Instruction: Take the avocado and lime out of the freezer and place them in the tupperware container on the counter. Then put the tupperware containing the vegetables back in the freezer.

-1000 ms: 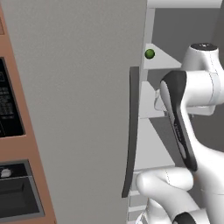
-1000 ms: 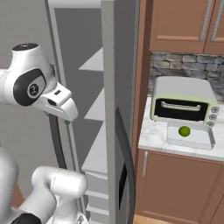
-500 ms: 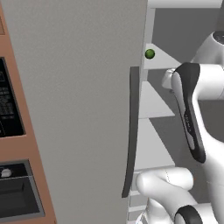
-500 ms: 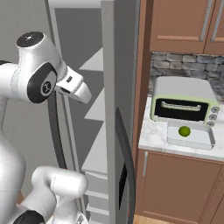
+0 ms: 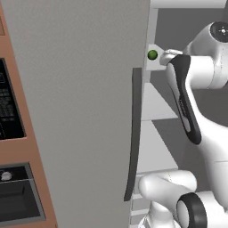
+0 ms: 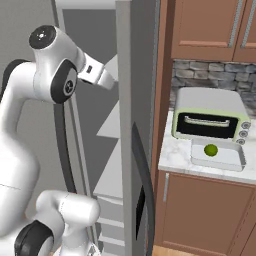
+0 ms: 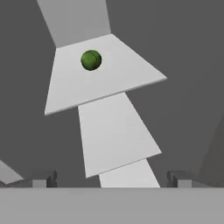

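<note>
1 dark green avocado (image 7: 91, 60) sits on an upper white shelf (image 7: 109, 74) inside the open freezer (image 5: 80, 111). The gripper (image 7: 111, 179), fingers spread wide and empty, faces that shelf. The avocado looks small, firm and prone to rolling; grip it across its middle. 1 lime (image 6: 210, 150) lies in the tupperware container (image 6: 235, 161).

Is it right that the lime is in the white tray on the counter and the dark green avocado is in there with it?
Not quite. The lime is in the tupperware container on the counter, but the avocado isn't. The hand view shows it on a white shelf inside the freezer.
</note>
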You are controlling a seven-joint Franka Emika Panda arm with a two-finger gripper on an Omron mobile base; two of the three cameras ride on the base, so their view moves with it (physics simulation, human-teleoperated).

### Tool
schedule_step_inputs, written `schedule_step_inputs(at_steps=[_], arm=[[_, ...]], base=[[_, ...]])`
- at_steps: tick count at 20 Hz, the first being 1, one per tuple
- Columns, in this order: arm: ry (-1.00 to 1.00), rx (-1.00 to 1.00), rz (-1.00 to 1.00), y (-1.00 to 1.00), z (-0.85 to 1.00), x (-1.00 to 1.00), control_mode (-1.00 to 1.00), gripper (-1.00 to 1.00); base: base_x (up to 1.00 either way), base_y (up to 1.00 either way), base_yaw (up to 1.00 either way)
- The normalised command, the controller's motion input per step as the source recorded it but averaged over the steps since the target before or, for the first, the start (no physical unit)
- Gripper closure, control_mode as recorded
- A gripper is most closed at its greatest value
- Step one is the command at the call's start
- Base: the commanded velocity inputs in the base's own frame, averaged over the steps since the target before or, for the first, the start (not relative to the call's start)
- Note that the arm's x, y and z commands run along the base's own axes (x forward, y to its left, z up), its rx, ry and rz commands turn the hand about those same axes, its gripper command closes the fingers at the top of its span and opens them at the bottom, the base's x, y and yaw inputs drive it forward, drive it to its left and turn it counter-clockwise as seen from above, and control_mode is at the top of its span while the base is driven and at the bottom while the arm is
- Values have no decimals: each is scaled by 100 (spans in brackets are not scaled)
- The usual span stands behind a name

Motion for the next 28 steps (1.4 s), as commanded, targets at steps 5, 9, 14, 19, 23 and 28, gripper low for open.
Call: schedule_step_inputs(at_steps=[5, 9, 14, 19, 23, 28], arm=[[-10, -1, 0, -19, 15, 76, -100, -100], [-2, 0, 0, -8, 0, 77, -100, -100], [0, 0, 0, -6, 0, 76, -100, -100], [0, 0, 0, -8, 0, 66, -100, -100], [0, 0, 0, -1, 0, 54, -100, -100], [1, 0, 0, 0, 0, 42, -100, -100]], base=[[0, 0, 0], [0, 0, 0], [0, 0, 0], [0, 0, 0], [0, 0, 0], [0, 0, 0]])
